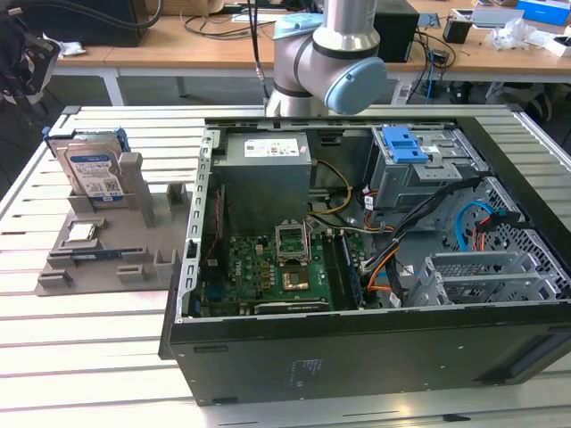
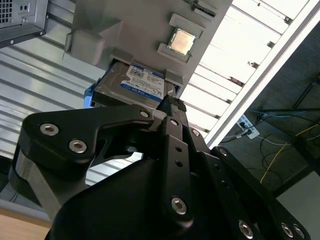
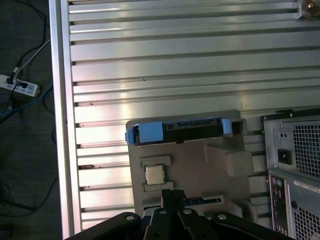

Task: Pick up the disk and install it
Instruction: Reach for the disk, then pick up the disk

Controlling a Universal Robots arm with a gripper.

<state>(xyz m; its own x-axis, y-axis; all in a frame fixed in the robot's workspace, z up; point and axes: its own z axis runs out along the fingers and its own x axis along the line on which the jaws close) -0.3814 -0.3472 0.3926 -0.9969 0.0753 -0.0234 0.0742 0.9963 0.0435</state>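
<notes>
The gripper [image 3: 168, 194], fingers pressed together and empty, is hovering over the grey holder [image 3: 200, 160], apart from the disk [image 3: 175, 131] standing on edge in its end slot. In the exterior view the disk [image 1: 94, 169] is sitting at ten o'clock from the computer case [image 1: 357, 357], the grey holder lying under it; the second wrist view is showing its label [image 2: 139, 82].

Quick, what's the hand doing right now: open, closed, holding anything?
Hand: closed, holding nothing. It is above the grey holder, where the disk stands on edge.
</notes>
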